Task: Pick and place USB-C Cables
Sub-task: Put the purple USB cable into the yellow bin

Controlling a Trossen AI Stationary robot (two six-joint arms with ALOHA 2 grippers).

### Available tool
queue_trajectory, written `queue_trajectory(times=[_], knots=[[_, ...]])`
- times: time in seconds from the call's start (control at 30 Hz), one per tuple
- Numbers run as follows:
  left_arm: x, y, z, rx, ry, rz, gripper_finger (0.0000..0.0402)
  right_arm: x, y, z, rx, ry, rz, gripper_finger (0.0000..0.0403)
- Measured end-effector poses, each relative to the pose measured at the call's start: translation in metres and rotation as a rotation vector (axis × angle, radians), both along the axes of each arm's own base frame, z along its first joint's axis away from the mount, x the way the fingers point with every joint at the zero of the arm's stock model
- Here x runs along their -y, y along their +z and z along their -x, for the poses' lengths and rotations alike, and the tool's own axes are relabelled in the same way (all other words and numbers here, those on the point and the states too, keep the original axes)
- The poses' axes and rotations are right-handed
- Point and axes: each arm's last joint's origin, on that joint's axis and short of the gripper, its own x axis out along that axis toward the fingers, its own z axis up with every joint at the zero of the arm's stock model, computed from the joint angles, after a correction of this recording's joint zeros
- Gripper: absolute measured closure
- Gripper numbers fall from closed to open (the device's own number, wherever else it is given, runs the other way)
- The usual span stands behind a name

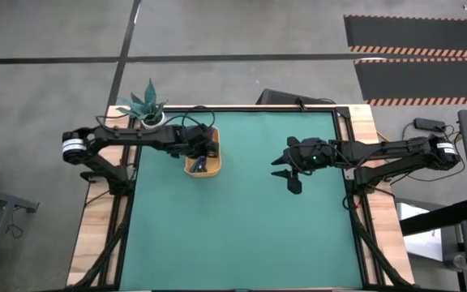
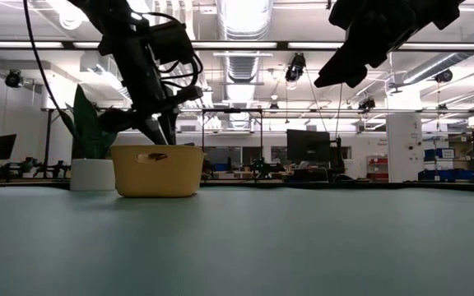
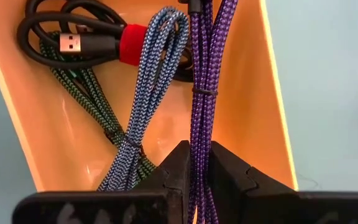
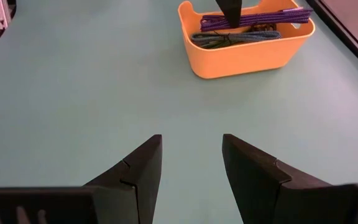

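The yellow tray (image 1: 202, 162) (image 2: 156, 170) (image 4: 247, 53) stands on the green table near its far left corner. Inside lie the teal-blue cable (image 3: 157, 81), the dark green cable (image 3: 86, 87) and the black cable with its red band (image 3: 132, 43). My left gripper (image 3: 199, 158) (image 1: 206, 149) reaches down into the tray, shut on the blue-purple cable (image 3: 207, 62) (image 4: 253, 17). My right gripper (image 4: 191, 155) (image 1: 287, 172) hangs open above the bare table right of centre, pointing toward the tray and holding nothing. My left gripper pinches the blue-purple cable bundle (image 3: 197, 140) between its two fingers, several strands together, partway along its length. The fingers come from above, pointing down into the tray. The bundle runs about level along the tray at rim height, above the other cables (image 4: 235, 37).
A potted plant (image 1: 147, 107) (image 2: 89, 140) in a white pot stands at the table's far left corner, just behind the tray. Bare green table (image 4: 73, 81) stretches between the tray and my right gripper and toward the near edge.
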Motion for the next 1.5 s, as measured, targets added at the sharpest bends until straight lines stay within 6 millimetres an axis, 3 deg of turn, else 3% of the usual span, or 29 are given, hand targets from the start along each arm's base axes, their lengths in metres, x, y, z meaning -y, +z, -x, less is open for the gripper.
queue_trajectory(times=[1.5], knots=[[0.0008,-0.0066,-0.0043,0.001,-0.056,0.051,0.0335,-0.0001,-0.0024,0.0011,-0.016,-0.001,-0.001,0.0243]])
